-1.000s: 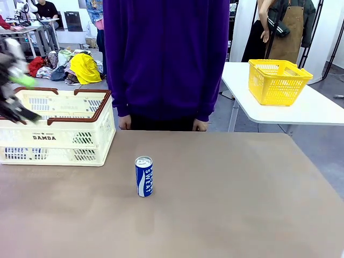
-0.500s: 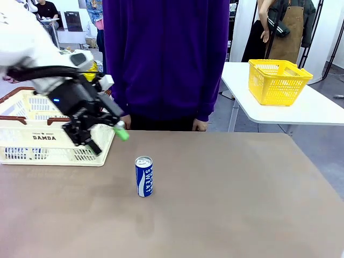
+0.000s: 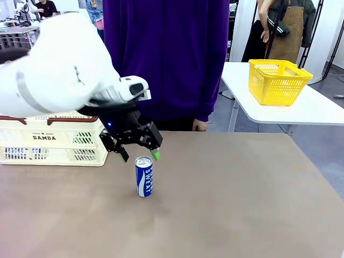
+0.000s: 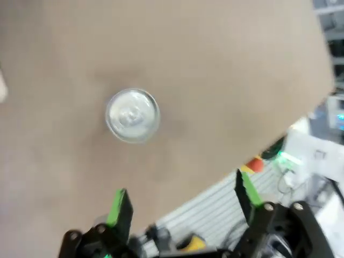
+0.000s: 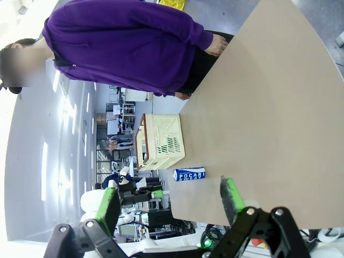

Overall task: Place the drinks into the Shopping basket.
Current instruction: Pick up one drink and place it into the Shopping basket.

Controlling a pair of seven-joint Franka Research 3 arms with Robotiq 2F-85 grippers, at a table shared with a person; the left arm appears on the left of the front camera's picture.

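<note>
The left end effector (image 3: pixel 140 156) has been swung from the Shopping basket (image 3: pixel 54 141) to just above the blue can (image 3: pixel 144 176). Its fingers are spread open. The right end effector (image 5: pixel 169 201) is also held open.

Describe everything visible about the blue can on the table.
The blue can is a small, slim metal drink can with a silver top and white lettering reading POCARI SWEAT down its side. It stands upright on the brown table, right of the cream crate. Nothing touches it: the left gripper hovers open just above it, and from the wrist the round silver lid lies ahead of the green fingertips.
</note>
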